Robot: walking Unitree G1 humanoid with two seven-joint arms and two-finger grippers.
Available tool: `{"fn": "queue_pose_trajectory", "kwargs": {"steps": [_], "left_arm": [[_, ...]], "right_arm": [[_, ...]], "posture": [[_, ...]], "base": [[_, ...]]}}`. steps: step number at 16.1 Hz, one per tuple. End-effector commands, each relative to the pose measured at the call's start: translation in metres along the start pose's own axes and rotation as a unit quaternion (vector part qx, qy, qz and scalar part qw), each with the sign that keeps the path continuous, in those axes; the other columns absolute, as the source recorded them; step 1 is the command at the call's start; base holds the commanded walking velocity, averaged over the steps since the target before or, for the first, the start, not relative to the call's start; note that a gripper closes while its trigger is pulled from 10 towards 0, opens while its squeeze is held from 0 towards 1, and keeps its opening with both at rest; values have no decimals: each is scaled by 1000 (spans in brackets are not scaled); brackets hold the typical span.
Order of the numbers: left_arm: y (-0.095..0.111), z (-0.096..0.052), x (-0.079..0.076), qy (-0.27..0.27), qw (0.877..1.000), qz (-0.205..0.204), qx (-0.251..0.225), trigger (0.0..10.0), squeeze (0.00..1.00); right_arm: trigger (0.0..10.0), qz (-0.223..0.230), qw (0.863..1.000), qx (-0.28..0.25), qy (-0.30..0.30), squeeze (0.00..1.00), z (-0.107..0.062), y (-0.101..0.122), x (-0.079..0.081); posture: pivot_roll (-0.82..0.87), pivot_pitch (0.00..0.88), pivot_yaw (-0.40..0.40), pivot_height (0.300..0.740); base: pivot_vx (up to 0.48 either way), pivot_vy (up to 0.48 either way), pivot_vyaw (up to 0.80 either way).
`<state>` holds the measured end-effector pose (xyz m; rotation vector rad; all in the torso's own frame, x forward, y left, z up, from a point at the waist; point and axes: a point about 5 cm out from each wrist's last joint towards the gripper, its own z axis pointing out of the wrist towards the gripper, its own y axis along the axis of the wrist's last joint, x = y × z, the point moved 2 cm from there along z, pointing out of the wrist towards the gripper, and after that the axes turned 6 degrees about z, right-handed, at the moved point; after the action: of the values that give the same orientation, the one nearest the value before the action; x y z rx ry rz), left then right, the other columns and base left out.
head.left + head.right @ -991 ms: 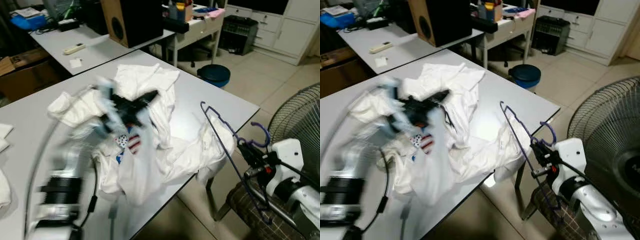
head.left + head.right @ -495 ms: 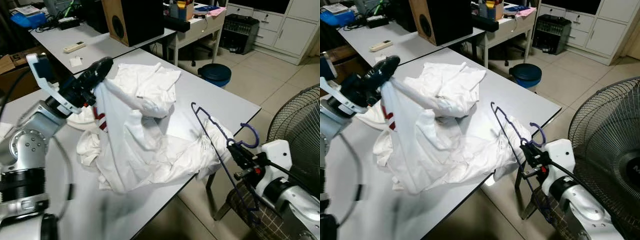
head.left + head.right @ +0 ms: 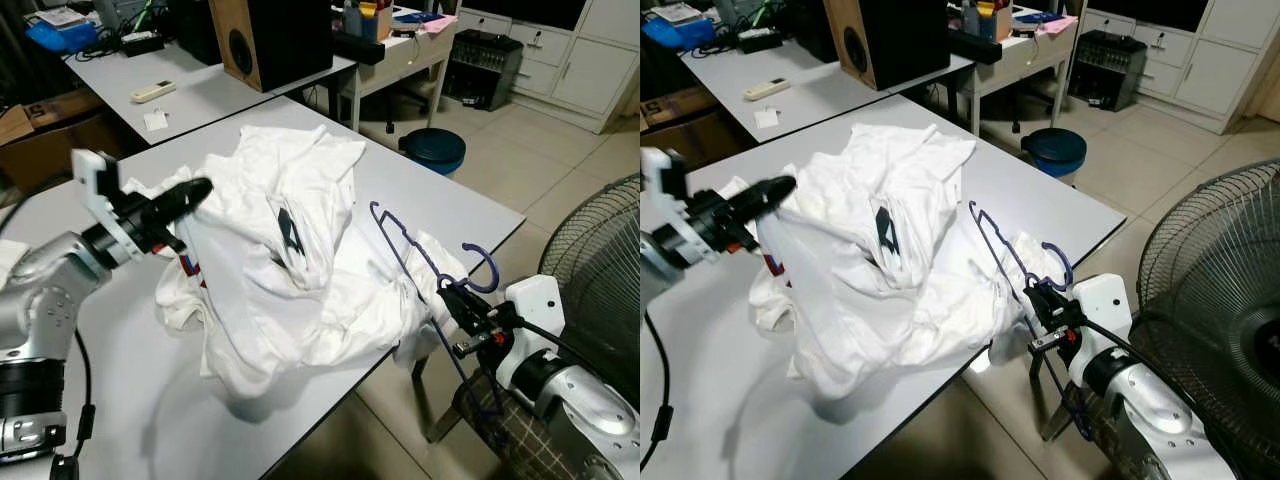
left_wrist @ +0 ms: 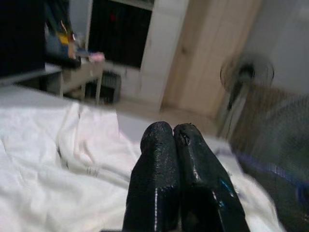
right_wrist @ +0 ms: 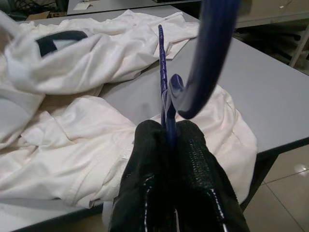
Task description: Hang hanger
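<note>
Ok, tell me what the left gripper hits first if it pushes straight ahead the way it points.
Probably nothing on the table: the left gripper points level over the raised folds of the heap towards the open room, though depth is uncertain.

Grey table (image 3: 120, 350) w/ heap of white clothes (image 3: 290, 270) on it, near edge.

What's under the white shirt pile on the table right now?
Under the white shirt pile I see only the grey table. The purple hanger, held by the right gripper, rises beside the cloth. Anything beneath the folds is covered.
</note>
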<state>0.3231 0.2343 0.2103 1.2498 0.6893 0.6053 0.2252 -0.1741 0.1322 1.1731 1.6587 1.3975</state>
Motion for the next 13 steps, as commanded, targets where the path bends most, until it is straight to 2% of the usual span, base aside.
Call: {"fn": "queue_pose_trajectory", "kwargs": {"steps": [1, 2, 3, 4, 5, 6, 7, 8, 9, 10, 12, 13], "left_arm": [[15, -2, 7, 21, 999, -3, -44, 0, 0], [21, 0, 14, 48, 996, -13, -76, 0, 0], [26, 11, 20, 85, 991, -27, -102, 0, 0], [16, 27, 13, 80, 995, -12, -65, 0, 0], [-1, 51, -7, 40, 999, 19, -16, 0, 0], [-6, 75, -24, 11, 1000, 19, -22, 0, 0], [14, 106, -45, -21, 995, -13, -94, 0, 0], [34, 123, -59, -46, 988, -38, -145, 0, 0], [46, 131, -66, -61, 982, -51, -172, 0, 0], [51, 140, -74, -74, 981, -50, -173, 0, 0], [31, 149, -78, -67, 990, -5, -121, 0, 0], [9, 153, -73, -42, 996, 40, -70, 0, 0]], "right_arm": [[10000, 1, 1000, -1, 5, 0, 1, 0, 1], [10000, 1, 1000, -2, 6, 0, 2, 0, 0], [10000, 2, 1000, -7, 6, 0, 4, 2, 0], [10000, 3, 1000, -15, 1, 0, 6, 4, -1], [10000, 6, 1000, -28, -10, 0, 8, 8, -4], [10000, 7, 999, -40, -22, 0, 10, 12, -7], [10000, 7, 998, -54, -36, 0, 10, 16, -10], [10000, 9, 997, -62, -45, 0, 8, 19, -13], [10000, 11, 996, -67, -52, 0, 6, 21, -15], [10000, 18, 995, -75, -64, 0, 4, 21, -18], [10000, 20, 994, -80, -76, 0, 4, 21, -19], [10000, 20, 993, -83, -79, 0, 4, 21, -17]], "posture": [[-60, 0, 72, 740], [-60, 0, 72, 740], [-55, 0, 70, 740], [-49, 0, 71, 740], [-49, 0, 74, 740], [-57, 0, 81, 740], [-67, 0, 91, 740], [-74, 0, 101, 740], [-74, 0, 101, 740], [-79, 0, 115, 740], [-87, 0, 130, 740], [-95, 0, 145, 740]], "base": [[0, 0, 0], [0, 0, 0], [0, 0, 0], [0, 0, 0], [0, 0, 0], [0, 0, 0], [0, 0, 0], [0, 0, 0], [0, 0, 0], [0, 0, 0], [0, 0, 0], [0, 0, 0]]}}
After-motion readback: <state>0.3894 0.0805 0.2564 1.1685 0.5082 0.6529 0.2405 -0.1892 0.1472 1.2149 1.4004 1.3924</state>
